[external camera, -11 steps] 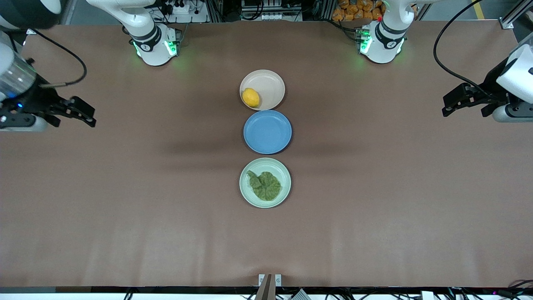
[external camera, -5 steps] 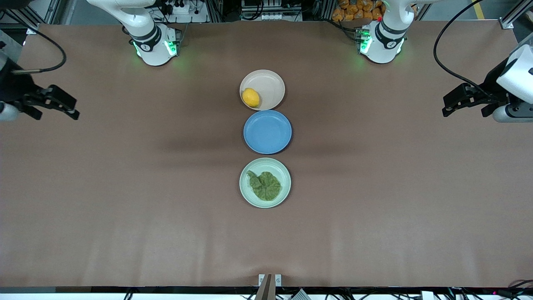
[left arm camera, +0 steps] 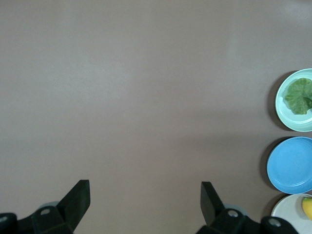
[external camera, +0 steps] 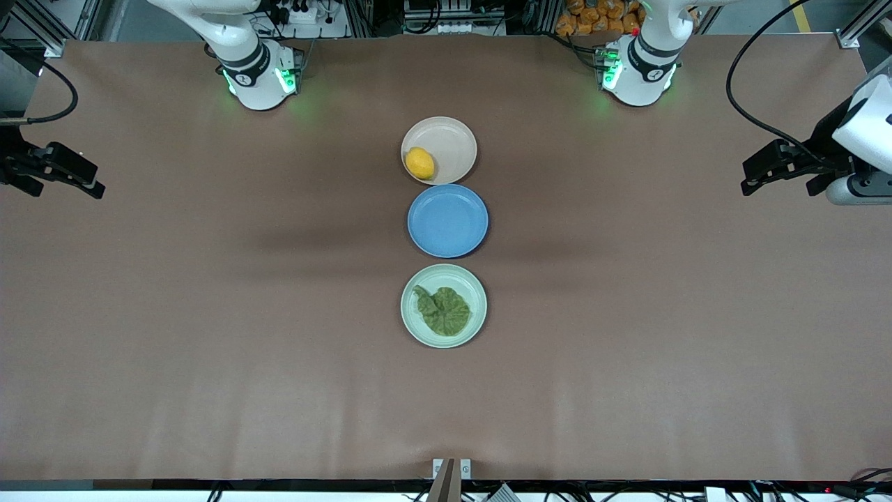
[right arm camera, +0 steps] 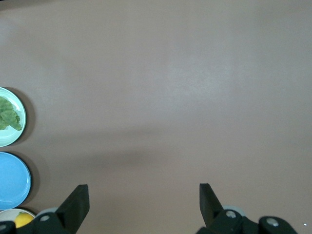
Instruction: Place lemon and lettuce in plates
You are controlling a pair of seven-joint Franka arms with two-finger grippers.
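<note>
Both goods look placed, so the step in hand seems to be parking clear. Bench (external camera: pixel 209 362): wide bare room toward every edge. Mid-bench, lettuce (external camera: pixel 444 310) lies in the green plate (external camera: pixel 408 322), lemon (external camera: pixel 420 163) in the beige plate (external camera: pixel 456 139). Left end effector (left arm camera: pixel 145 201) and right end effector (right arm camera: pixel 144 201) hang empty, spread wide, over opposite bench ends.

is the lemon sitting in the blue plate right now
No, the lemon lies in the beige plate, while the blue plate beside it holds nothing.

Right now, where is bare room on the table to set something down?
Bare table spreads from the plate column toward both arms' ends. Crowded: beige plate with lemon, blue plate, green plate with lettuce.
</note>
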